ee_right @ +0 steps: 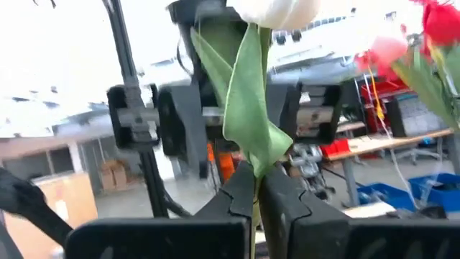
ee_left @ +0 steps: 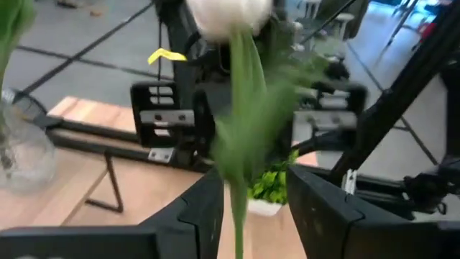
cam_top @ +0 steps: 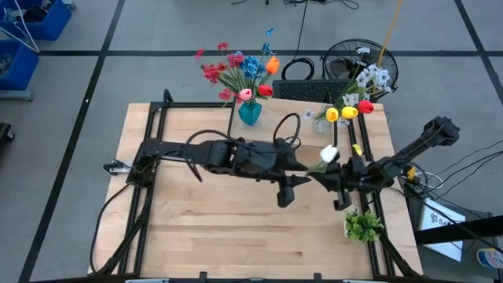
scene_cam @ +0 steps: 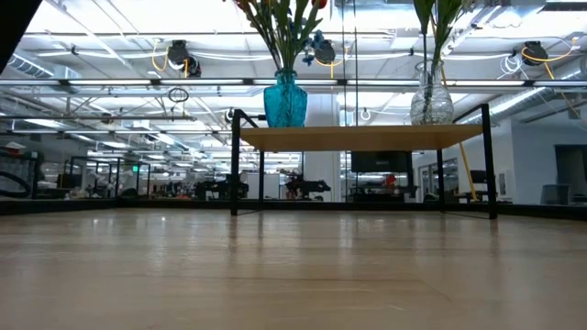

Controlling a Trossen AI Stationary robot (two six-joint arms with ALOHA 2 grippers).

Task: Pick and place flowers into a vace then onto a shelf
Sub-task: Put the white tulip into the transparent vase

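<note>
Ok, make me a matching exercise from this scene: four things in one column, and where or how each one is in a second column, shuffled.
Things
1. blue vase
2. white flower
3. leafy green clump
4. left gripper

Place or state
a. at the table edge, beside the right arm
b. open, one finger on each side of a green stem
c. standing on the shelf, holding red, pink and blue blossoms
d. stem clamped in the right gripper, above the table

Pairs: 1-c, 2-d, 3-a, 4-b
</note>
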